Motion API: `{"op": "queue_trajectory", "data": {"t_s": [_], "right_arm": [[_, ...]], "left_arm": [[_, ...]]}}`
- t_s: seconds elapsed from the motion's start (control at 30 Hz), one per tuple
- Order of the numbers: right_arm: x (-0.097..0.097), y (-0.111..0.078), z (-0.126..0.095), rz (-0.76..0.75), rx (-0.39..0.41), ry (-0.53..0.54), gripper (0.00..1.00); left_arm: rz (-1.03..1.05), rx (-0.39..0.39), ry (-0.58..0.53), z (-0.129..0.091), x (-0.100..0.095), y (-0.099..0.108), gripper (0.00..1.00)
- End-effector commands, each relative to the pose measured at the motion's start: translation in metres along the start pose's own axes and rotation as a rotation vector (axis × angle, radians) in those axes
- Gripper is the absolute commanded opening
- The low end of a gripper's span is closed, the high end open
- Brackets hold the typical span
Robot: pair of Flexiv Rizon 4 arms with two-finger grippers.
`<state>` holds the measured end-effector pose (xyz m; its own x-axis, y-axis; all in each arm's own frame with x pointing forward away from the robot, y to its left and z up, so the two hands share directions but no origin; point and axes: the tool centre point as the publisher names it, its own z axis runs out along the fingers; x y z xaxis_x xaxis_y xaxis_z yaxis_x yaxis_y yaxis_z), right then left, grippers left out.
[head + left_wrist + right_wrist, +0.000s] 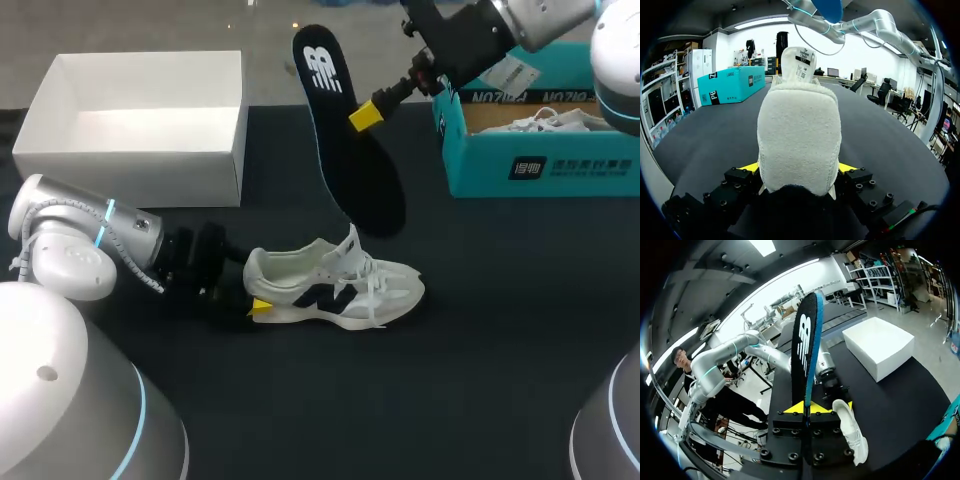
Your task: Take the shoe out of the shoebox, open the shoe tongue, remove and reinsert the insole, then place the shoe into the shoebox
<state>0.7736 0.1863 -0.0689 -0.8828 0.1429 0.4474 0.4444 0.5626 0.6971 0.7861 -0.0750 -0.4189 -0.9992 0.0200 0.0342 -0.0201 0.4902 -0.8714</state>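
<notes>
At the near left of the dark tabletop (480, 350), the left hand (255, 305) grips the heel of the white shoe (340, 285), which stands upright; beyond it the right hand (367, 113) pinches the black insole (365, 190) held up off the tabletop, with the empty white box (140, 150) far left and the teal shoebox (540, 165) far right.

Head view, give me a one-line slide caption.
Right gripper holds the black shoe insole aloft while left gripper clamps the heel of the white-and-navy sneaker on the dark table.
</notes>
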Motion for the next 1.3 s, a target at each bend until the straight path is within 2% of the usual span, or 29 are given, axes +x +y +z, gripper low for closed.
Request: {"op": "queue_trajectory", "data": {"t_s": [0.03,0.3,0.87,0.93,1.0,1.07,1.17,1.3], "right_arm": [[0.016,-0.015,-0.013,0.013,-0.052,-0.091,0.00],[0.029,-0.028,-0.033,0.028,-0.135,-0.170,0.00],[0.029,-0.028,-0.033,0.028,-0.135,-0.170,0.00],[0.030,-0.037,-0.036,0.056,-0.103,-0.171,0.00],[0.033,-0.046,-0.041,0.087,-0.075,-0.184,0.00],[0.037,-0.054,-0.049,0.111,-0.082,-0.192,0.00],[0.049,-0.062,-0.061,0.144,-0.146,-0.171,0.00],[0.067,-0.067,-0.069,0.156,-0.154,-0.199,0.00]], "left_arm": [[-0.001,-0.002,0.002,0.001,-0.001,0.001,0.00],[-0.001,-0.002,0.002,0.001,-0.001,0.001,0.00],[-0.001,-0.002,0.002,0.001,-0.001,0.001,0.00],[-0.001,-0.002,0.002,0.001,-0.001,0.001,0.00],[-0.001,-0.002,0.002,0.001,-0.001,0.001,0.00],[-0.001,-0.002,0.002,0.001,-0.001,0.001,0.00],[-0.001,-0.002,0.002,0.001,-0.001,0.001,0.00],[-0.001,-0.002,0.002,0.001,-0.001,0.001,0.00]]}}
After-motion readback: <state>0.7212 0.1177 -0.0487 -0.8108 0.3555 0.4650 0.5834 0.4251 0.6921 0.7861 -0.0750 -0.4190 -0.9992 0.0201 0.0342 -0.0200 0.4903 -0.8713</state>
